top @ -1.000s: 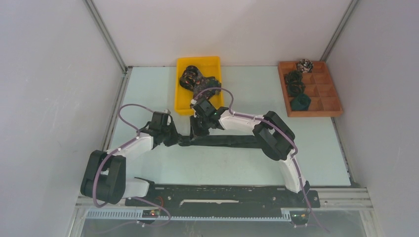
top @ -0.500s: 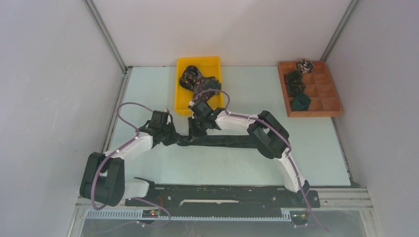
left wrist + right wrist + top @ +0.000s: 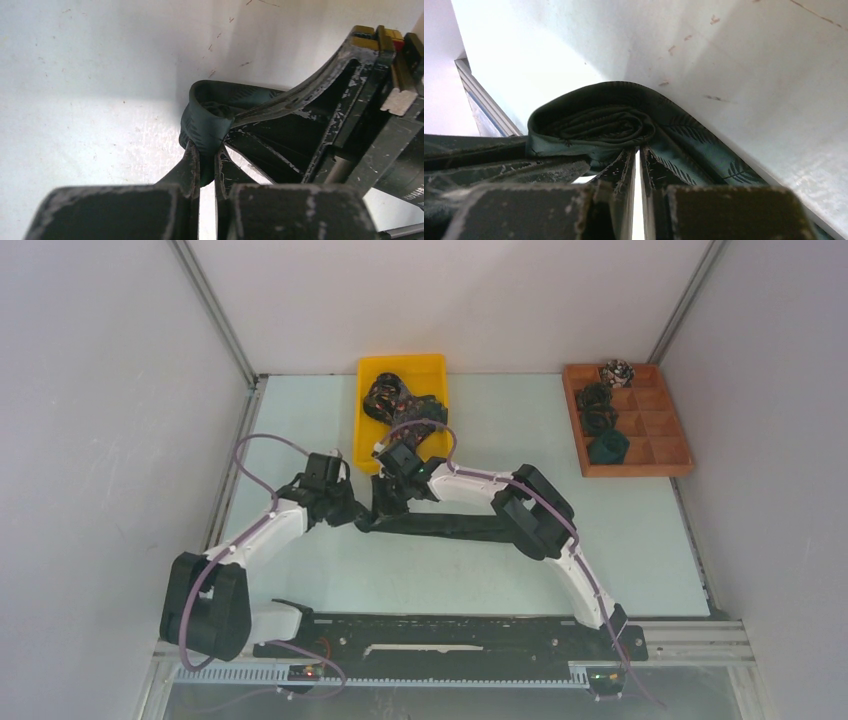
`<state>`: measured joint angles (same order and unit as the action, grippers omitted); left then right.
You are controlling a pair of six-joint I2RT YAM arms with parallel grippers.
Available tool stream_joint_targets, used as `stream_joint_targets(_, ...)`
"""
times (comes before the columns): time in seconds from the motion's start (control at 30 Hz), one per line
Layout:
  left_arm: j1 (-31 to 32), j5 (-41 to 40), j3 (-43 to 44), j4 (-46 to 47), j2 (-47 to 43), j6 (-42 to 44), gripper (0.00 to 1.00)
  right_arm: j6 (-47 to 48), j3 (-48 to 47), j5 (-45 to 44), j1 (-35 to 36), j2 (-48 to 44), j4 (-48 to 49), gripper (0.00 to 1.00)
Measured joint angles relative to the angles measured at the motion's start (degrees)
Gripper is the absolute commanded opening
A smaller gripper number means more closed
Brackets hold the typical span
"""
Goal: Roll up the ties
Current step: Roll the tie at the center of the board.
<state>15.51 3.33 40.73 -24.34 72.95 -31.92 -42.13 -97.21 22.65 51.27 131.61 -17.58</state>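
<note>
Rolling end: tie (image 3: pixel 440 525) coil at left.
Axis: tail runs rightward under right arm (image 3: pixel 540 520).
Jaws: left gripper (image 3: pixel 206 151), right gripper (image 3: pixel 638 152) both pinch coil.

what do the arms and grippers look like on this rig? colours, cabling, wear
The left arm and right arm have white links with bulky black joint housings. A thin purple cable loops loosely along each. The left gripper and right gripper are black with two flat fingers, paint scuffed and chipped pale. The right gripper's body shows small yellow and red parts.
</note>
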Motion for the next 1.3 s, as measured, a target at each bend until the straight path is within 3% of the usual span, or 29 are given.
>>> stream_joint_targets(0.37, 1.2, -0.7, 2.9, -2.9, 1.6, 1.9, 0.0, -1.9, -0.9, 2.4, 0.2, 1.6, 3.3, 0.09)
stream_joint_targets(0.87, 6.8, -3.7, 5.0, -3.2, 6.3, 2.0, 0.0, -3.8, 6.5, 4.6, -0.7, 0.0, 11.3, 0.07)
stream_joint_targets(1.3, 9.6, -3.7, 6.2, -2.8, 10.7, 1.6, 0.0, -1.8, 16.2, 2.6, -2.2, -7.1, 11.4, 0.06)
